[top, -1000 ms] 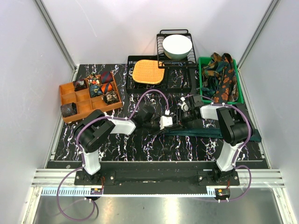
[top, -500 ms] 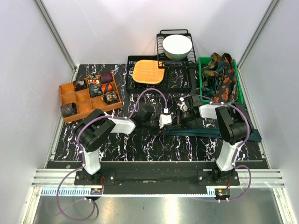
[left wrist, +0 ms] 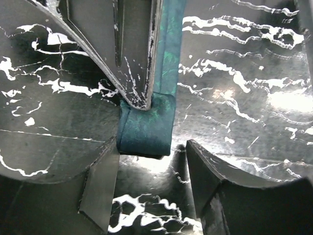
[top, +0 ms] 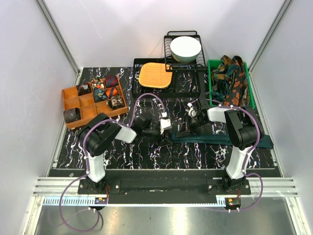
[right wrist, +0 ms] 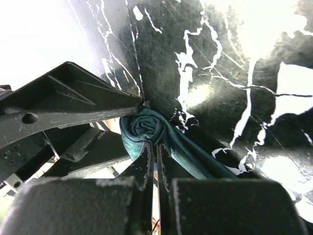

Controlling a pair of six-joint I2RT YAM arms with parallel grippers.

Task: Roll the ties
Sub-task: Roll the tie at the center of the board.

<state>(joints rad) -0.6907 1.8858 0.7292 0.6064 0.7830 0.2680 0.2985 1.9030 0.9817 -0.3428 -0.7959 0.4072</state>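
Observation:
A plain dark teal tie [top: 225, 138] lies flat along the table's right front. Its left end is wound into a small coil [right wrist: 144, 128], which also shows in the left wrist view [left wrist: 145, 129]. My right gripper [right wrist: 157, 152] is shut on the coil's edge, its fingertips [left wrist: 128, 58] pressing down on it from above. My left gripper [left wrist: 151, 183] is open and empty, its fingers [left wrist: 100, 188] just short of the coil, one on each side. In the top view the left gripper [top: 168, 129] and right gripper [top: 184, 130] face each other at mid-table.
An orange divided tray [top: 78, 112] with several rolled ties stands at the left. A green bin [top: 211, 78] holds patterned ties at the back right. An orange woven mat [top: 155, 75] lies on a black tray, and a white bowl [top: 185, 48] sits in a wire rack behind it.
My left gripper has drawn back to the left, away from the coil. My right gripper has stayed at the tie's rolled end, shifting slightly left.

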